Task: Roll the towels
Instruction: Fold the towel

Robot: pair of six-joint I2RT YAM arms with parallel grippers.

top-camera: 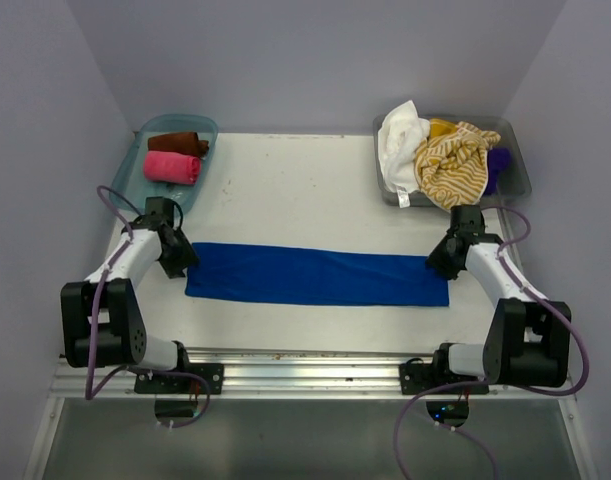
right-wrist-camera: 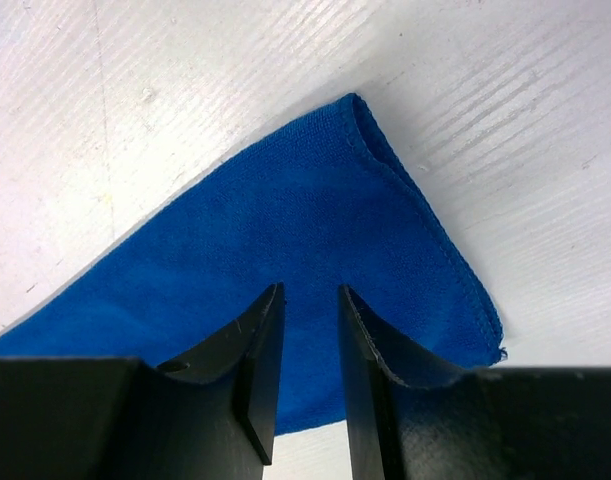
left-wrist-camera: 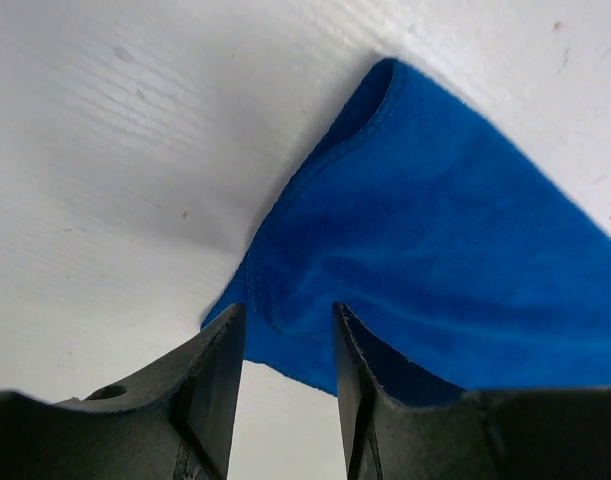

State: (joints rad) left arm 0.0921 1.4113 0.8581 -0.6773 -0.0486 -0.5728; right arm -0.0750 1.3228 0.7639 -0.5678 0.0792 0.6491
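The blue towel [top-camera: 315,275] lies flat across the middle of the table [top-camera: 285,190], folded into a long narrow strip that runs from one arm to the other. It looks light, soft and limp, so I'd expect it to sag or bunch if lifted anywhere but an edge. It should grip itself well enough when rolled. A short end looks like the sensible place to take hold, pinching near the corners so the first turn starts straight. The left gripper [top-camera: 177,252] sits at the strip's left end and the right gripper [top-camera: 441,262] at its right end. In both wrist views the jaws stand only narrowly apart, poised over the cloth's end with nothing pinched between them. Whether the tips touch the fabric I cannot tell. In the left tray [top-camera: 180,120] a pink towel [top-camera: 172,167] and a brown towel [top-camera: 178,143] sit rolled. The right tray [top-camera: 520,160] holds a white towel [top-camera: 400,135], a mustard striped towel [top-camera: 450,165] and a purple towel [top-camera: 497,165] in a loose heap.
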